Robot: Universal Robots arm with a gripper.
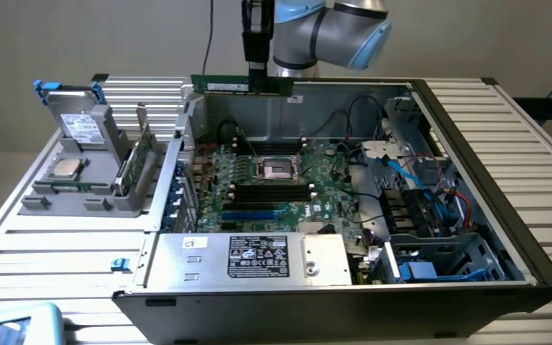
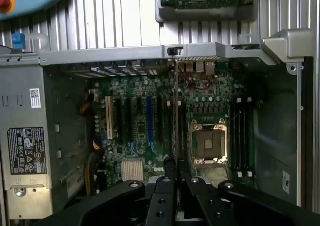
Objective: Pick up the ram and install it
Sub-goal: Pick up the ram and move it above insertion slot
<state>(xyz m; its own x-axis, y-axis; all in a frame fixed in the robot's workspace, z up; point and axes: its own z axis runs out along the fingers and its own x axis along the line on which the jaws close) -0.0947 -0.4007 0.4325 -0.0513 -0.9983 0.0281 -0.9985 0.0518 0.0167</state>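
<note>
The ram (image 1: 242, 85) is a long green stick held level in the air, above the far wall of the open computer case (image 1: 506, 215). My gripper (image 1: 256, 72) hangs straight down from the arm and is shut on the stick's upper edge near its middle. In the wrist view the ram (image 2: 176, 110) appears edge-on as a thin line running out from between the black fingers (image 2: 162, 186) of the gripper (image 2: 176, 170). Below it lies the green motherboard (image 2: 130, 85) with its open processor socket (image 2: 209, 145) and the dark memory slots (image 2: 241, 136) beside it.
A grey parts holder (image 1: 75, 194) stands at the exterior view's left, with a silver processor (image 1: 65, 169) and another green board (image 1: 137, 162) in it. The metal power supply (image 1: 247, 259) fills the case's near side. Cables and a drive cage (image 1: 430, 215) crowd the right side.
</note>
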